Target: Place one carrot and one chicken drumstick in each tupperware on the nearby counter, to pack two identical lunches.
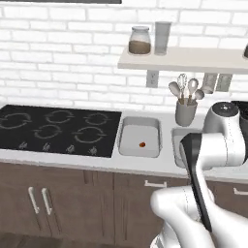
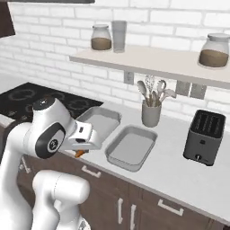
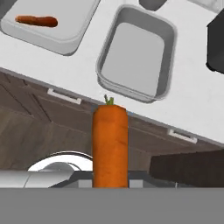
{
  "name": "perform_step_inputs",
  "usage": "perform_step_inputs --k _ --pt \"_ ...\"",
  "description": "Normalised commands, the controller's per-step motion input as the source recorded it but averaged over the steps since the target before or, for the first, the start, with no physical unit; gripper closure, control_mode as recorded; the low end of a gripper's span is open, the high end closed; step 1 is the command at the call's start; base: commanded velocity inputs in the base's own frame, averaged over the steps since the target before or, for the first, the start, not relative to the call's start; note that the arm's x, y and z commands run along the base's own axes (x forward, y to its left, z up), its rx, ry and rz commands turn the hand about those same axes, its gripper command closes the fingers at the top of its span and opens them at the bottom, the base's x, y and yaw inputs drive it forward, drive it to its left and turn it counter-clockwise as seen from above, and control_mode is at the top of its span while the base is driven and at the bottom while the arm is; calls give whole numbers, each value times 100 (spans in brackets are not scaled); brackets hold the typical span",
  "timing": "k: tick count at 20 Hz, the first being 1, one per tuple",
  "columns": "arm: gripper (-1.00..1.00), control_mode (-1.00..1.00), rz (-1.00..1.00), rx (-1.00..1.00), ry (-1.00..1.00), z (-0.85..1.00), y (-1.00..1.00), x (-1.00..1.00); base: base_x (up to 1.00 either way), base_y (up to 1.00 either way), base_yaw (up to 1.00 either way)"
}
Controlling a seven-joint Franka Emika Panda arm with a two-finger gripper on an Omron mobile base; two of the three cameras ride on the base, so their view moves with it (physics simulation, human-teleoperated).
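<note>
Carrot (image 3: 110, 144) sits pinched in the jaws, leafy end toward twelve o'clock in the hand view, held off the bench (image 3: 87, 74) edge, probably bound for the empty tupperware (image 3: 135, 54); the ten o'clock tray (image 3: 65, 41) already holds one.

The carrot (image 3: 110, 144) looked smooth and matt; beyond it the tupperware (image 3: 136, 52) showed dull grey plastic, the counter (image 3: 87, 83) pale and matt, the cabinets (image 3: 39, 127) beneath dark grained wood.

White brick wall (image 1: 58, 63), wall shelf (image 2: 152, 63), dark wood cabinets (image 1: 72, 198).
</note>
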Motion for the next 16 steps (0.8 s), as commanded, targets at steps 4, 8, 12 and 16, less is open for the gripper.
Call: perform_step_inputs --k 4,8,12,16 --pt "100 100 0 0 0 0 0 0 71 -7 -44" --pt "100 100 0 0 0 0 0 0 90 15 -9" --pt "100 -100 -1 0 0 -36 6 60 18 5 -1" --pt "100 -100 -3 4 -1 -79 26 97 0 0 0"
